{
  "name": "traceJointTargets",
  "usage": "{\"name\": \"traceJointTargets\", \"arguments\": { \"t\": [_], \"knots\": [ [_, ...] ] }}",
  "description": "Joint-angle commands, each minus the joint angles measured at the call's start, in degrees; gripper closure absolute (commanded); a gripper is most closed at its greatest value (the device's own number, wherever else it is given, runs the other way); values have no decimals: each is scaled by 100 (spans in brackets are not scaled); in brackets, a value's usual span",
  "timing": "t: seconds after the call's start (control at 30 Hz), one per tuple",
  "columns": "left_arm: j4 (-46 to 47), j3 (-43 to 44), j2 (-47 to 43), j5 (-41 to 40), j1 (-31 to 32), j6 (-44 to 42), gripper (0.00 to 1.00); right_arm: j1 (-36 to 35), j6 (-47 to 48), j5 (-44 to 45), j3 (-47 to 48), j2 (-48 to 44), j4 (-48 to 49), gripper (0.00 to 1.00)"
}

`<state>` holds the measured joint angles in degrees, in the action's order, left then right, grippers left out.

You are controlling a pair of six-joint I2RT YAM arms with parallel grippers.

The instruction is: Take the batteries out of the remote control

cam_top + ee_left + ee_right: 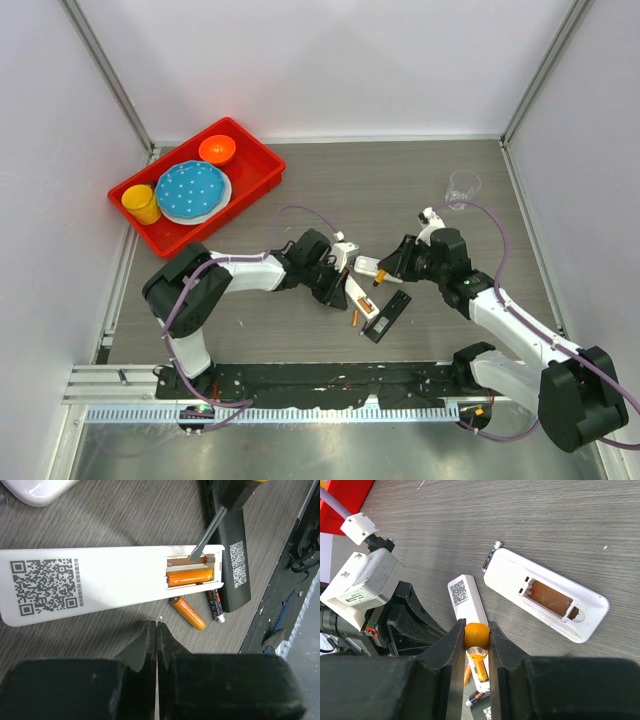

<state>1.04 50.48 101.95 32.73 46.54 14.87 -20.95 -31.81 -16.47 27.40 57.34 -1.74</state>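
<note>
Batteries (190, 576), grey wood-grain table (330, 190), white walls (330, 60)

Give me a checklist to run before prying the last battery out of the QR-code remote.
1. Grip: right gripper clamps the screwdriver: ok.
2. Access: remote compartment is open: ok.
3. Tip on the seated battery: not ok; it sits in the empty upper slot.
4. Bracing: left gripper is shut beside the remote, not pinning it: not ok.
5. First one out: loose battery lies beside the remote's edge: ok.
</note>
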Motion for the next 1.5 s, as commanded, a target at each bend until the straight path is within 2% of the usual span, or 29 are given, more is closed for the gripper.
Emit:
{"name": "traceJointTargets", "arguments": {
  "t": [0.0, 0.73, 1.03, 1.47],
  "knots": [
    [143, 94, -18, 216, 21, 60, 98, -49, 0, -49, -50, 84, 306, 99],
    [2, 296, 202, 278, 179, 51, 100, -234, 26, -155, -42, 471, 288, 99],
    [11, 313, 273, 181, 180, 95, 100, -243, -448, -524, -164, 813, 867, 99],
    [-7, 349, 352, 128, 232, 112, 100, -489, -597, 127, -217, 945, 876, 99]
  ]
}}
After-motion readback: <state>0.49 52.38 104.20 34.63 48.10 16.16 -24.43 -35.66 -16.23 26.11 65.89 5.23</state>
